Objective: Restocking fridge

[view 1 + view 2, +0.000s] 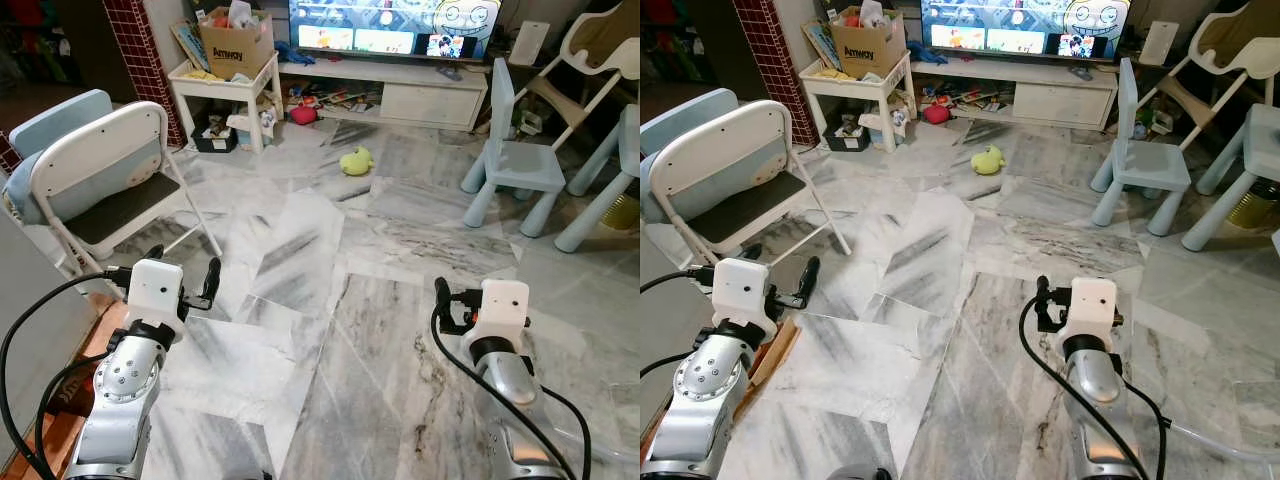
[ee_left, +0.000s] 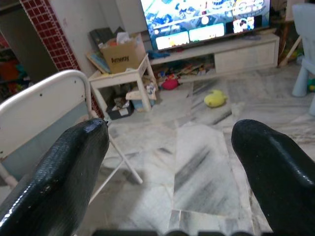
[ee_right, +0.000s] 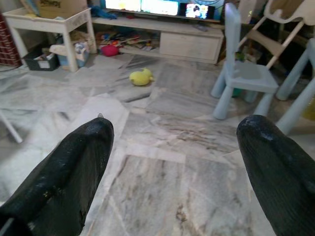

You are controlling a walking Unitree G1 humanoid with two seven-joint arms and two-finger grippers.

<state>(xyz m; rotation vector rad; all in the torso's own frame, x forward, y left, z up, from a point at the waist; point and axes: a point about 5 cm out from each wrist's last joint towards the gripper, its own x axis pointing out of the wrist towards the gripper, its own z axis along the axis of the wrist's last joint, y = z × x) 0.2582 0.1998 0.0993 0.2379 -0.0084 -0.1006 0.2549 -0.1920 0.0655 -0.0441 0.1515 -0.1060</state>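
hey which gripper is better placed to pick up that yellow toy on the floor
Neither clearly: the yellow toy lies far ahead, roughly midway. Both left gripper and right gripper are open and empty.

left end effector (image 1: 183, 270) raised, empty | right end effector (image 1: 443, 297) raised, empty | marble floor (image 1: 330, 300)

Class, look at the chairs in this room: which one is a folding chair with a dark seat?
The white metal folding chair beside the left pincer; the other chairs are pale blue plastic or white and brown.

Head stereo pair looked forward and down over marble floor (image 1: 330, 330). Both wrist cameras faced ahead low, sharing yellow toy (image 3: 141, 76) and TV stand (image 2: 236, 51).
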